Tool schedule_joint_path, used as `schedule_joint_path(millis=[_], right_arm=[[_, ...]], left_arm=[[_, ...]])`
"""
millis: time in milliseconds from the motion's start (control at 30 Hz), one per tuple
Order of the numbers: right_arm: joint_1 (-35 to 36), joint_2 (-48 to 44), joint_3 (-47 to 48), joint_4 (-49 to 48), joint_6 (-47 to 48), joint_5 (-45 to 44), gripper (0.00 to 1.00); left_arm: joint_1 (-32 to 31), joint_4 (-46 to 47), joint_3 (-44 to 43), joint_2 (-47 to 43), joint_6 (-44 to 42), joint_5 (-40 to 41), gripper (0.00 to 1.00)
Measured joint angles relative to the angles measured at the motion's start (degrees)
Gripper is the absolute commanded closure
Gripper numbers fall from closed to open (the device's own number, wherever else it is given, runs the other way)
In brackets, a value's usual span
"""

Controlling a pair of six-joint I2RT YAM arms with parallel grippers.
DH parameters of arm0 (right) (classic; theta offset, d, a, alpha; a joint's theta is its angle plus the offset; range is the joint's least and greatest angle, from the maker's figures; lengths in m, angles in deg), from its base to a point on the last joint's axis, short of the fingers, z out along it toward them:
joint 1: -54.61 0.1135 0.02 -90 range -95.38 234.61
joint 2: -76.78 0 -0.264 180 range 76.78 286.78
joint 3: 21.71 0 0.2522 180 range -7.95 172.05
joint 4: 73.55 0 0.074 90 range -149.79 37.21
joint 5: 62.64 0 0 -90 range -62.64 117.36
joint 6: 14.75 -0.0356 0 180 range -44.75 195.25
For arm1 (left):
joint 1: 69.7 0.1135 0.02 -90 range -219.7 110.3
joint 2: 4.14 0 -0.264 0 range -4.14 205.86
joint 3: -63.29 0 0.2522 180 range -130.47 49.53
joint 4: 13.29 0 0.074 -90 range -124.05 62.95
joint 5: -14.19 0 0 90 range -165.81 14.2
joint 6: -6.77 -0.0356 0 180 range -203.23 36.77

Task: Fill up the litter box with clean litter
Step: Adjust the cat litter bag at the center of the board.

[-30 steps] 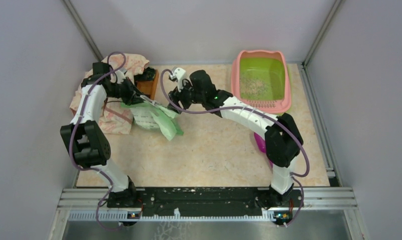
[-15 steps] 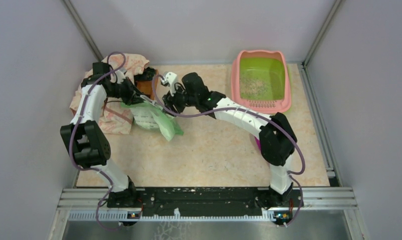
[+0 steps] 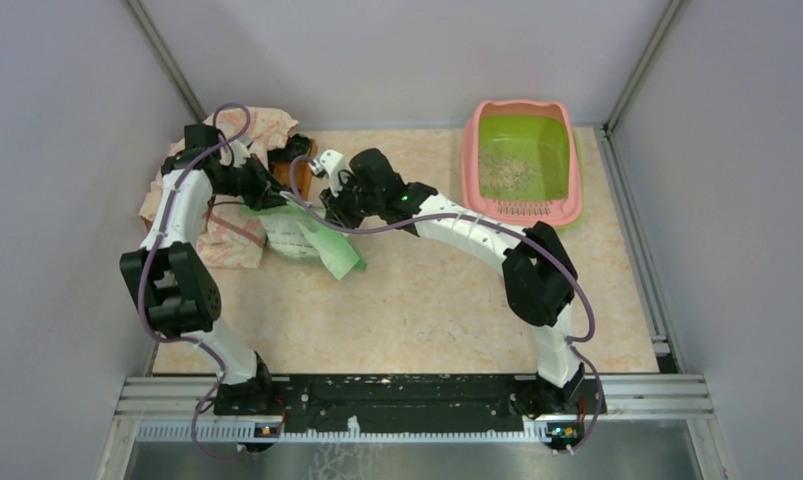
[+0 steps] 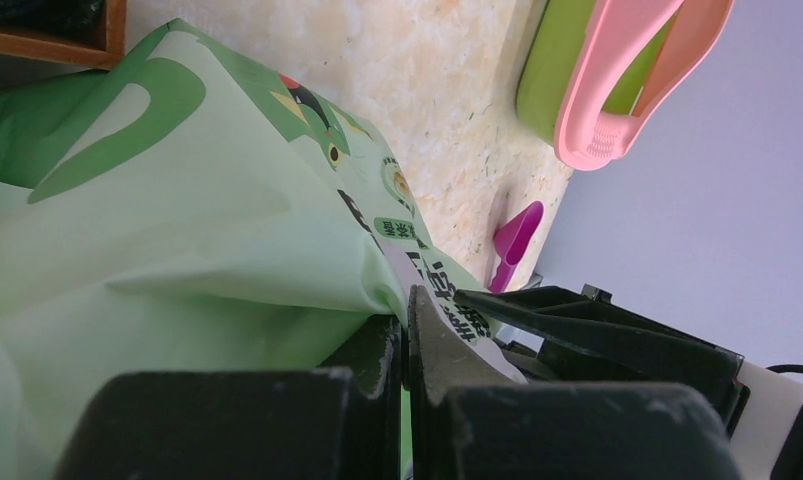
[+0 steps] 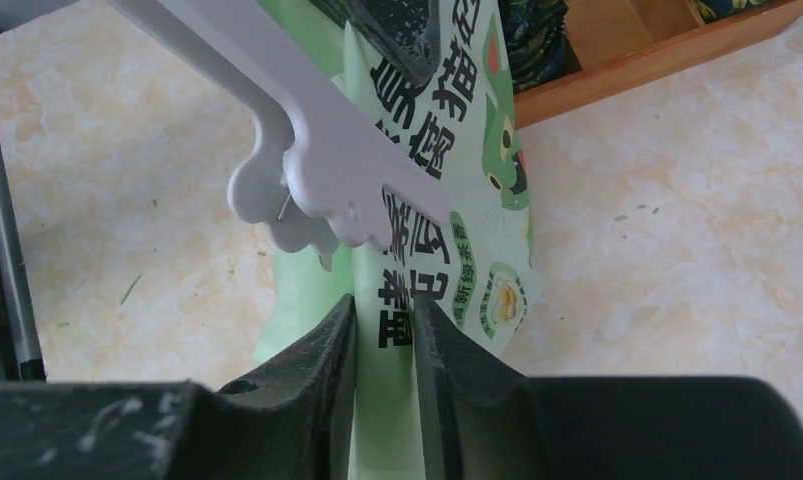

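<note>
The litter box (image 3: 470,150), pink-rimmed with a lime-green basin, stands at the back right with a thin patch of clean litter (image 3: 507,175) inside; it also shows in the left wrist view (image 4: 617,90). A light green printed bag (image 3: 312,235) lies at mid left. My left gripper (image 3: 282,197) is shut on the bag's upper edge (image 4: 177,200), its jaws pressed together on the film (image 4: 407,330). My right gripper (image 3: 329,212) has reached across to the same bag, and its fingers (image 5: 385,330) are closing on a printed fold of it (image 5: 427,150).
A small brown wooden tray (image 3: 295,170) sits just behind the bag, beside a crumpled floral cloth (image 3: 227,240) at the left wall. A purple scoop (image 4: 517,238) lies on the floor right of centre. Grey walls close in the left, back and right sides.
My right arm has moved slightly left beside the bag, and its fingers are now closing on the bag. The left arm and the bag have stayed put.
</note>
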Motion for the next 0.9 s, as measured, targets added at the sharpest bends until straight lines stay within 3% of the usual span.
schedule_joint_path(millis=[33,133,567,900], right_arm=[[0.0,0.2,0.5,0.4,0.0,-0.2,0.68],[0.1,0.8,1.9,1.4,0.3,-0.7,1.0],[0.4,0.4,2.3,6.0,0.4,-1.7,1.0],[-0.9,-8.3,-5.9,15.1,0.9,-2.4,1.0]], left_arm=[[0.0,0.0,0.0,0.0,0.0,0.0,1.0],[-0.1,-0.1,0.0,-0.5,0.0,0.3,1.0],[-2.7,2.2,3.9,-4.7,1.0,2.2,0.97],[-14.1,11.7,12.4,-10.6,6.1,4.7,0.96]])
